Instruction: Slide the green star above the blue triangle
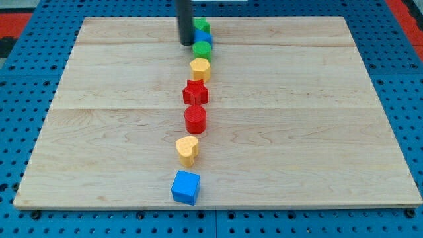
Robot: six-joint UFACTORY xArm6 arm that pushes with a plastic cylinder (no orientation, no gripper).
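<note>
1. Bright, even light covers the pale wooden tabletop [297, 119], with no harsh glare on it.
2. Shadows are soft and short: the blue plastic cube [186, 187] and the red plastic cylinder [195, 119] each cast a faint one close to the base.
3. Focus is fairly sharp; my dark tip at twelve o'clock looks slightly soft.
</note>
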